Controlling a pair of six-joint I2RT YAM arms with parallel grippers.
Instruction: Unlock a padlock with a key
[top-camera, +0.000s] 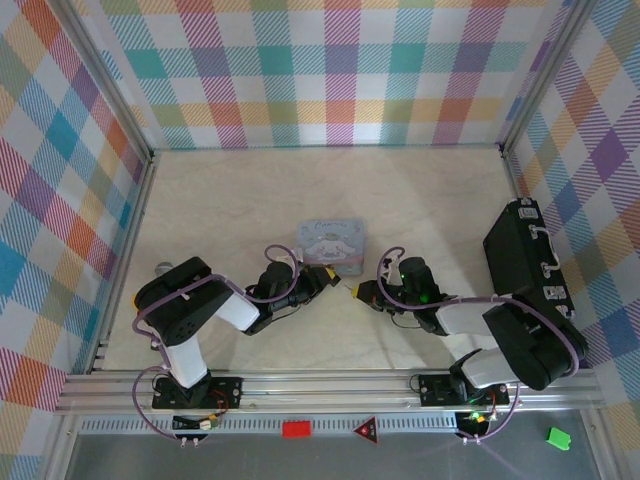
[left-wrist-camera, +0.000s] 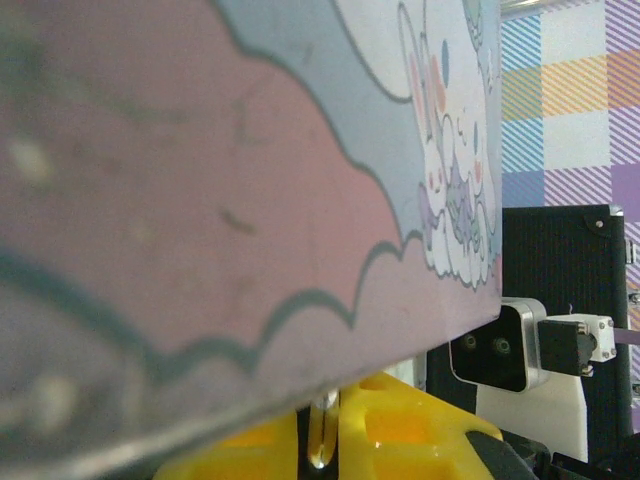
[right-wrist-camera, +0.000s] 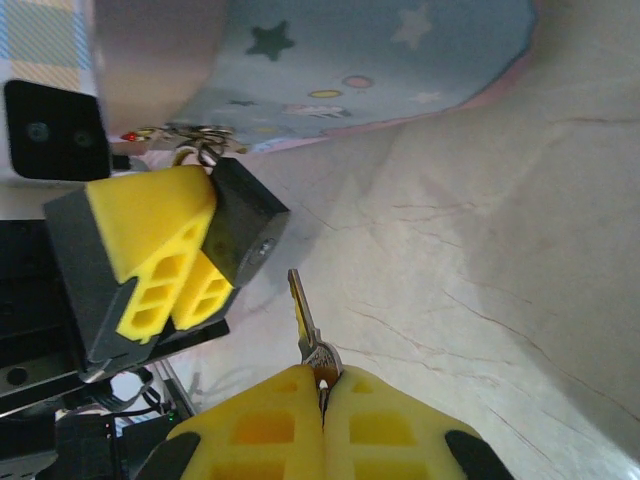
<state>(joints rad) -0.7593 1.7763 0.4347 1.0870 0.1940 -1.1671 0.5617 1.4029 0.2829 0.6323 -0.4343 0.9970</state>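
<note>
In the right wrist view the black padlock (right-wrist-camera: 243, 228) hangs just above the table, pinched between the yellow fingers (right-wrist-camera: 150, 250) of my left gripper (top-camera: 328, 277). The left wrist view shows its silvery shackle (left-wrist-camera: 322, 435) squeezed in that gripper (left-wrist-camera: 325, 440). My right gripper (right-wrist-camera: 322, 378) is shut on the head of the small grey key (right-wrist-camera: 305, 318). The key's blade points toward the padlock's underside, a short gap away. Seen from above, the right gripper (top-camera: 352, 290) faces the left one, tip to tip, near the table's middle front.
The pastel cartoon tin (top-camera: 333, 243) lies flat just behind both grippers and looms close over the left wrist camera (left-wrist-camera: 300, 150). A black case (top-camera: 525, 250) stands along the right wall. Plaid walls enclose the table on three sides.
</note>
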